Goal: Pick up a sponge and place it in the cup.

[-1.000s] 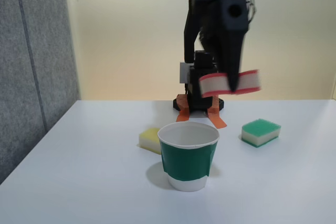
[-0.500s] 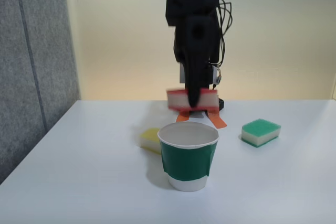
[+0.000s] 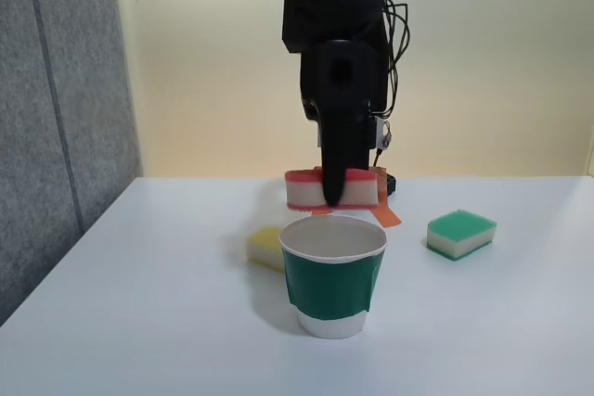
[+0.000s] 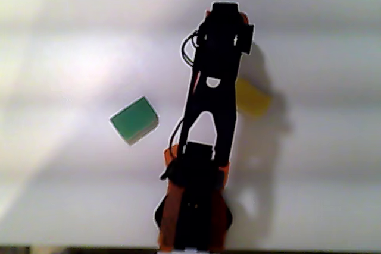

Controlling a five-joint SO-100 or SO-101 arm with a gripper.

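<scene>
The gripper (image 3: 331,194) is clamped on the sponge (image 3: 303,191), with one dark finger crossing the sponge's near face in the fixed view. The hold sits near the middle of the sponge's length, so the two ends project about equally to either side and the sponge hangs level, red top up, cream layer facing the camera. A central hold of this kind limits tilting, which matters for a release through a narrow opening.

The sponge is in the air, directly above the rim of the cup (image 3: 333,278) and close to it, but not touching. In the fixed view it appears slightly toward the far side of the mouth; exact depth alignment cannot be judged from this angle. The sponge's length looks close to the width of the cup mouth, so a level drop could catch on the rim.

The cup stands upright on the surface (image 3: 167,322), open end up, mouth unobstructed. In the other view the arm (image 4: 209,105) extends over the cup's position and hides it.

The yellow sponge (image 3: 264,247) lies just behind the cup on the left in the fixed view. The green sponge (image 3: 461,233) lies well apart to the right. Neither blocks the descent path.
</scene>
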